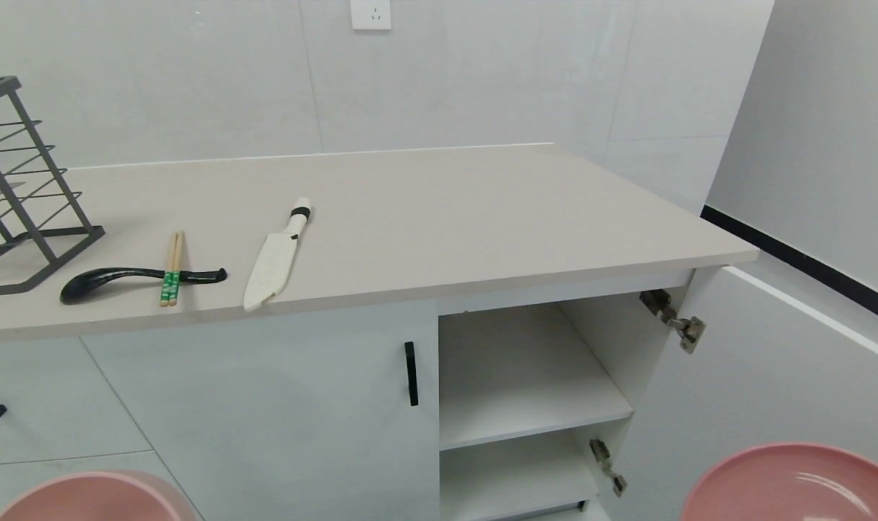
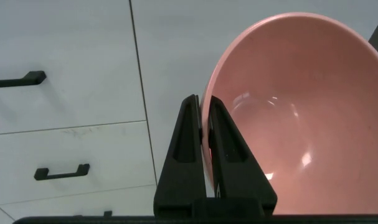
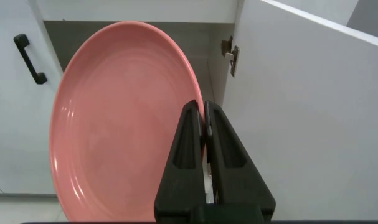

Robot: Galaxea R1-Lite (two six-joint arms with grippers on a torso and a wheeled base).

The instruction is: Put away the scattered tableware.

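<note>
My left gripper is shut on the rim of a pink bowl, which also shows at the bottom left of the head view as the pink bowl, in front of the drawers. My right gripper is shut on the rim of a pink plate, held low before the open cabinet; the pink plate sits at the bottom right of the head view. On the countertop lie a black spoon, a pair of chopsticks across it, and a white knife.
A dark wire rack stands at the counter's left end. The right cabinet door is swung open, showing two bare shelves. The left door with a black handle is closed. Drawers with black handles lie to the left.
</note>
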